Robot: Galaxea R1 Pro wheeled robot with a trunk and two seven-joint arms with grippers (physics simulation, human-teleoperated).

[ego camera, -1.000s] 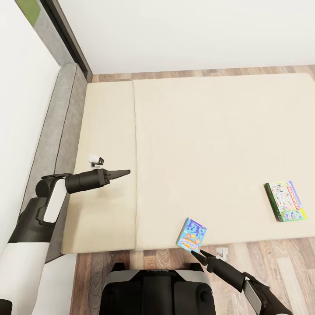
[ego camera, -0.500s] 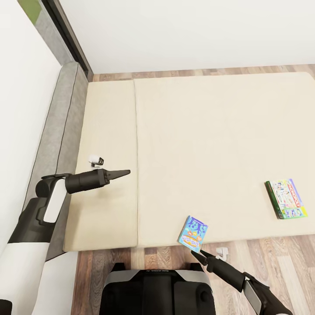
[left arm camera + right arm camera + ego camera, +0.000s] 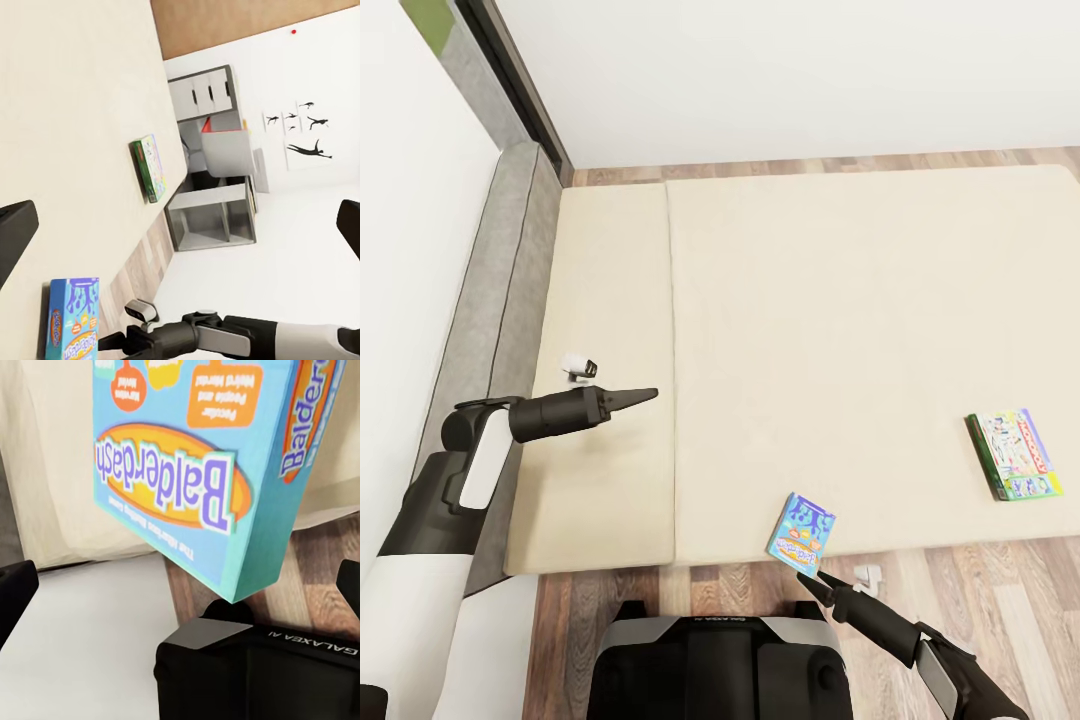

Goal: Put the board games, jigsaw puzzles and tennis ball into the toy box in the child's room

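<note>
Right gripper (image 3: 812, 578) is open at the lower edge of the blue board game (image 3: 801, 535), the "Balderdash" box, which lies on the bed (image 3: 840, 330) at the near edge, partly over the wood floor (image 3: 1000, 600). In the right wrist view the box (image 3: 202, 472) is close to the lens with the robot base (image 3: 255, 675) below it. Versus 0.5 s ago: practically no change, box and gripper sit in the same spot; versus 1.0 s ago the box is a touch higher and the whole view has shifted slightly, so that's camera motion, not the bed moving. Left gripper (image 3: 643, 394) hovers over the left mattress section (image 3: 605, 300), same pose as before, fingers looking pinched together with nothing in them; the left wrist view shows its two fingertips at the frame edges with a wide gap, so I can't tell its opening for sure. Second board game (image 3: 1012, 455), green-edged with a white printed face, lies flat on the bed near the right side, well apart from the blue one, unmoved. Left wrist view also catches it (image 3: 151, 167), the blue box (image 3: 71, 319) and a grey-white desk unit (image 3: 214, 187) by the far wall
</note>
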